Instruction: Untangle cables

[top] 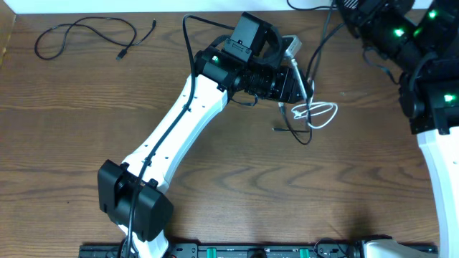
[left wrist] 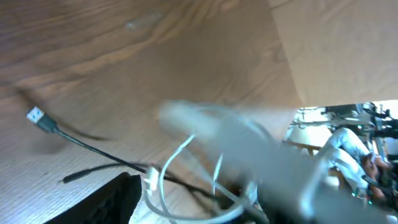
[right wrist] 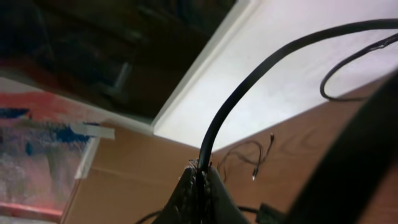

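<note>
The white cable hangs coiled above the wooden table, tangled with a thin black cable. My left gripper hovers just above and left of them. In the blurred left wrist view its jaws stand apart, with loops of the white cable between them, and a black cable with a plug end trails off to the left. My right gripper is shut on a black cable that rises from its tips and curves away to the right. The right arm sits at the top right, its fingers hidden in the overhead view.
A separate thin black cable lies loose at the table's top left, also seen far off in the right wrist view as a cable. The left arm's white link crosses the table's middle. A black rail runs along the front edge.
</note>
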{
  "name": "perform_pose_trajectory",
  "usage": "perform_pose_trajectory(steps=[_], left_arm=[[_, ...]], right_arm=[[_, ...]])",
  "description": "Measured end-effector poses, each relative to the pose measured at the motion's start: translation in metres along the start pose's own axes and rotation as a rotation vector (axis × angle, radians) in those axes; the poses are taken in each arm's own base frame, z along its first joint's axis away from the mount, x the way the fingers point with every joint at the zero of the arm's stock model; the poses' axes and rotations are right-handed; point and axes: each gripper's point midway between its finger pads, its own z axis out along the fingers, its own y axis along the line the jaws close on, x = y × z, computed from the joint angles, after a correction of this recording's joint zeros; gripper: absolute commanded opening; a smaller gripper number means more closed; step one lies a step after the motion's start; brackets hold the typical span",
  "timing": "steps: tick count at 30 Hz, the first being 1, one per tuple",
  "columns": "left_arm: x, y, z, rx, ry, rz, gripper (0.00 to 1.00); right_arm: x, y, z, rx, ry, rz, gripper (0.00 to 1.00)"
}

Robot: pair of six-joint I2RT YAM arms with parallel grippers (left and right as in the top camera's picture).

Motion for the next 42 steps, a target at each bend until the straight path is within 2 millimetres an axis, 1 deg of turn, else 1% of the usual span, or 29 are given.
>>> perform_pose_trajectory(steps=[3, 8, 13, 17, 23, 25, 28, 34, 42], left_arm=[[0.001, -0.004, 0.000, 0.022, 0.007, 0.001, 0.66], [0.002, -0.006, 0.000, 0.036, 0.012, 0.001, 0.66], [-0.001, -0.003, -0.001, 0.027, 0.002, 0.001, 0.66], [-0.007, 0.006, -0.008, 0.016, -0.019, -0.013, 0.66], [-0.021, 0.027, -0.025, -0.009, -0.068, -0.044, 0.66], [-0.024, 0.031, -0.029, -0.016, -0.081, -0.048, 0.66], [-0.025, 0.032, -0.030, -0.017, -0.087, -0.047, 0.66], [-0.024, 0.027, -0.029, 0.005, -0.078, -0.041, 0.66], [-0.011, -0.002, -0.031, 0.178, -0.009, -0.046, 0.66]], right_arm=[[-0.004, 0.006, -0.002, -0.032, -0.002, 0.003, 0.01], [0.002, 0.013, -0.002, -0.064, 0.035, 0.031, 0.01], [0.006, 0.015, -0.003, -0.077, 0.060, 0.051, 0.01], [0.006, 0.017, -0.004, -0.087, 0.072, 0.074, 0.01], [-0.001, 0.024, -0.009, -0.126, 0.076, 0.095, 0.01], [-0.001, 0.026, -0.010, -0.138, 0.085, 0.101, 0.01], [0.003, 0.030, -0.011, -0.156, 0.111, 0.111, 0.01], [0.007, 0.032, -0.011, -0.165, 0.136, 0.123, 0.01], [0.007, 0.032, -0.011, -0.166, 0.138, 0.123, 0.01]])
